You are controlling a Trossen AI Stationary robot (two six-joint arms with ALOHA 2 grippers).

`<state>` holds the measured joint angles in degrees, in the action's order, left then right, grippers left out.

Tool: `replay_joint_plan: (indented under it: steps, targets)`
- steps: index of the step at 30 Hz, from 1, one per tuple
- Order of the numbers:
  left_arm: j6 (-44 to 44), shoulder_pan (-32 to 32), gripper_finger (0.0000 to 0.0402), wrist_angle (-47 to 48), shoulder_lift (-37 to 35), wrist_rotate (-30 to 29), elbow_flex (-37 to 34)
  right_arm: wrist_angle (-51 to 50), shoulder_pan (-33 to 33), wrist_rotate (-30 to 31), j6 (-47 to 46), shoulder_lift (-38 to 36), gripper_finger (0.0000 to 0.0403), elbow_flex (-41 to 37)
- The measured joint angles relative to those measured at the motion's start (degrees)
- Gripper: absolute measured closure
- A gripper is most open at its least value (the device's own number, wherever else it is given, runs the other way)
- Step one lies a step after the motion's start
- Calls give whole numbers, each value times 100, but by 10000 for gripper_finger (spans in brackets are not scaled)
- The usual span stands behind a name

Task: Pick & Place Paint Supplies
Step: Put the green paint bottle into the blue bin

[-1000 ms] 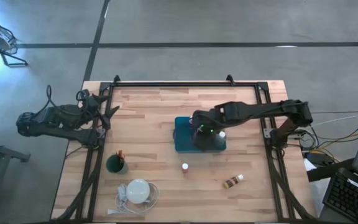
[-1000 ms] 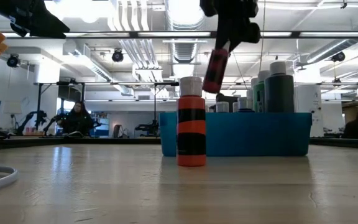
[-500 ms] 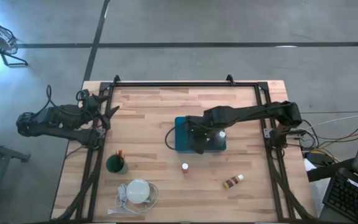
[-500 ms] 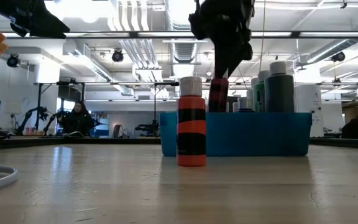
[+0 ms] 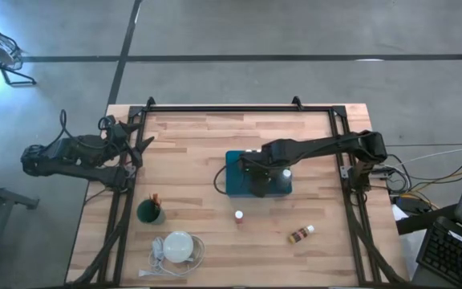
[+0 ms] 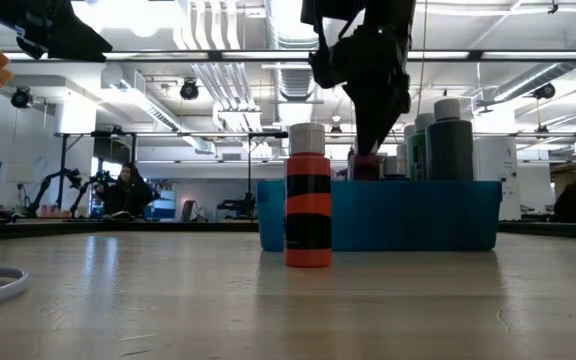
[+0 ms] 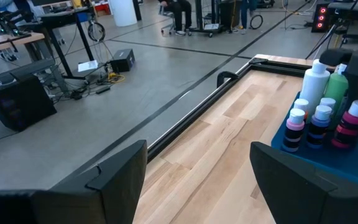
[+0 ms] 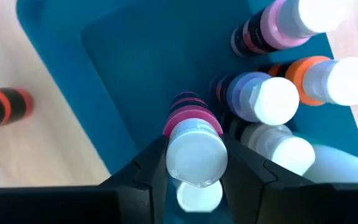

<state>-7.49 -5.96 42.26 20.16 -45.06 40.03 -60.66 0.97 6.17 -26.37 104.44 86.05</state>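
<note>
My right gripper (image 8: 197, 163) is shut on a pink-and-black striped paint bottle (image 8: 190, 118) with a white cap, low over the teal tray (image 5: 231, 189). In the low view the bottle (image 6: 365, 166) shows just above the tray's wall (image 6: 418, 215). Several more bottles (image 8: 263, 99) stand in the tray. An orange-and-black bottle (image 6: 308, 200) stands on its base on the table in front of the tray. A brown bottle (image 5: 301, 234) lies on its side near the front right. My left gripper (image 7: 197, 180) stands open at the table's left edge, touching nothing. My right gripper pinches the pink bottle's white cap (image 8: 178, 158) between its two fingers (image 8: 149, 171), which come from above and point down. The bottle hangs about upright below them, its lower end inside the tray. Whether its base touches the tray floor is hidden.
A green cup (image 5: 150, 212) with brushes stands at the front left. A white round disc with a cord (image 5: 177, 247) lies in front of the cup. Bare wood lies between the tray and the left arm. People sit in the room beyond the table.
My right gripper has gone down toward the tray with the pink bottle. The bottle hung tilted high above the tray wall. It now stands about upright with its lower part behind the wall. The gripper has stayed shut on it.
</note>
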Motion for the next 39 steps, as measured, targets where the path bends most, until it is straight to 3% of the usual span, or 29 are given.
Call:
replay_joint_plan:
  steps: [23,32,39]
  targets:
    - [0,-1,113,0,0,0,0,775,-86,-2,51,-9,290,-668]
    - [0,0,113,0,0,1,0,786,-98,-21,48,-11,215,-670]
    - [0,0,113,2,0,1,0,744,-103,-65,46,-18,190,-507]
